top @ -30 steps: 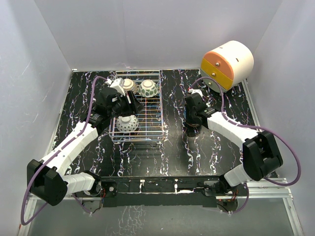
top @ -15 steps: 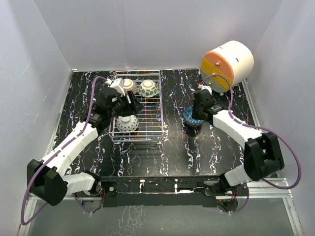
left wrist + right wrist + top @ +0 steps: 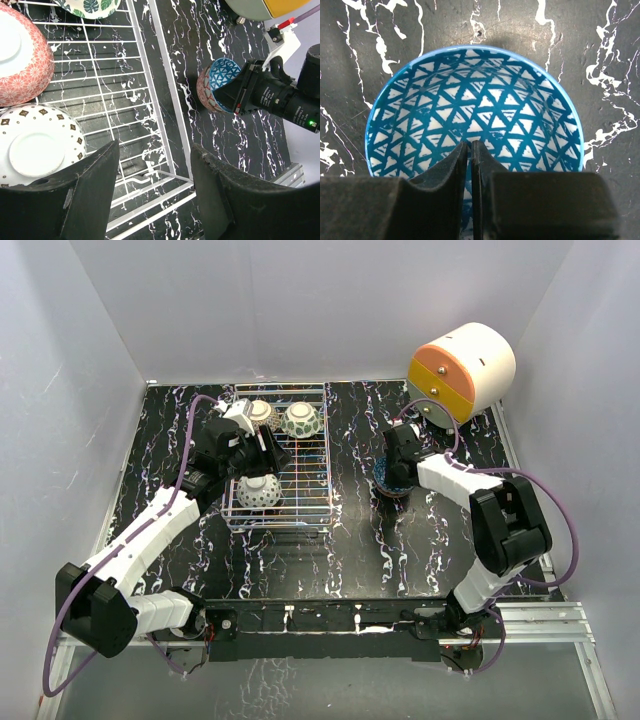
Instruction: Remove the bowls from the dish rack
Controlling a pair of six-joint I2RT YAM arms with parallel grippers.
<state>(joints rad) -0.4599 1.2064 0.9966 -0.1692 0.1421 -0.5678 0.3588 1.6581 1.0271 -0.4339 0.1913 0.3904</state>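
Our right claw (image 3: pixel 469 147) is shut, empty, over the inside of the blue bowl (image 3: pixel 470 95); our left claw (image 3: pixel 155 150) hangs open, the rack (image 3: pixel 162 90) below it.

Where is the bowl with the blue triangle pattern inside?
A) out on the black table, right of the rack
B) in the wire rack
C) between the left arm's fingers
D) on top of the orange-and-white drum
A: the blue bowl is on the table, outside the dish rack, with the right gripper shut, empty, over its inside.
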